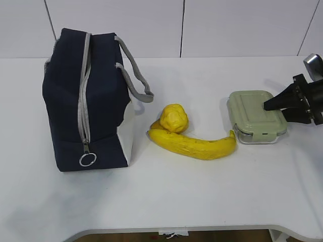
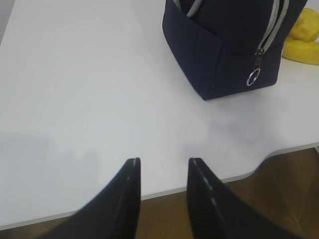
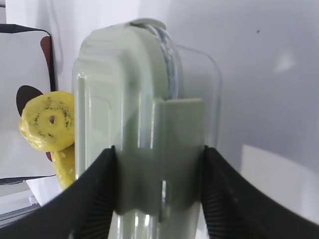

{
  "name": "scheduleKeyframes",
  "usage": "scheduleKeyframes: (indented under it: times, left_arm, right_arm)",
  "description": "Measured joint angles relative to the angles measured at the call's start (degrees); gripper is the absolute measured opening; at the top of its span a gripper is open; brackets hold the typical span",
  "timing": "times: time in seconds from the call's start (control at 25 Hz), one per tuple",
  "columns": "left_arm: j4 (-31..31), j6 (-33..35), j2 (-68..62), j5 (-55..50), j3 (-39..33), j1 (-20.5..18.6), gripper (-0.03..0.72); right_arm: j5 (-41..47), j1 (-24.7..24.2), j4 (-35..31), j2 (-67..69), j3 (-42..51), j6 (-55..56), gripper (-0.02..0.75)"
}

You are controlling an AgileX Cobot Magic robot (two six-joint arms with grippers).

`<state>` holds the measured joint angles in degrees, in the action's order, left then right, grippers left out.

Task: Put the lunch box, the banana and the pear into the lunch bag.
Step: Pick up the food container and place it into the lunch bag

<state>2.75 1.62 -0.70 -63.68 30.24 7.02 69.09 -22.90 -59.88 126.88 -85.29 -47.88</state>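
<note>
While flanking the lunch box (image 3: 149,144), right end effector (image 3: 158,164) spread, contact unclear.

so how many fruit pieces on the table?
2: the pear right of the lunch bag, and the banana touching it in front. The zipped bag could hide more.

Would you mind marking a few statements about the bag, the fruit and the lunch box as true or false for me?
1. The lunch bag has its zipper closed. True.
2. The pear lies inside the bag. False: it sits on the table, touching the banana.
3. The right hand has a finger on each side of the lunch box. True.
4. The left hand holds the banana. False: it is empty, above bare table.
5. The lunch box has its green lid on. True.
</note>
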Motion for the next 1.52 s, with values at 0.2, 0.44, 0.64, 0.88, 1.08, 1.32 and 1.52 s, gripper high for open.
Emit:
scheduleKeyframes:
  times: [0.2,0.44,0.64,0.88,1.08,1.32,1.52]
  left_arm:
    - [0.00,0.00,0.00,0.00,0.00,0.00,0.243]
    - [0.00,0.00,0.00,0.00,0.00,0.00,0.243]
    - [0.00,0.00,0.00,0.00,0.00,0.00,0.243]
    - [-0.51,0.00,0.00,0.00,0.00,0.00,0.243]
    - [-1.04,0.00,-0.94,-0.27,0.12,0.00,0.243]
    - [4.17,0.00,-8.54,0.34,3.17,0.00,0.243]
    - [9.79,0.00,-18.19,1.83,7.30,0.00,0.243]
  right_arm:
    - [0.00,0.00,0.00,0.00,0.00,2.31,0.356]
    - [-0.36,0.00,0.56,-1.17,0.00,7.28,0.356]
    - [-2.12,0.00,3.03,-4.51,0.12,8.38,0.356]
    - [-2.12,0.00,2.40,-9.02,0.12,10.42,0.356]
    - [-1.91,0.00,-0.92,-12.73,0.20,11.81,0.356]
    - [-1.80,1.60,-3.72,-15.57,0.20,12.68,0.356]
    - [-1.80,5.72,-6.67,-17.07,0.20,13.13,0.355]
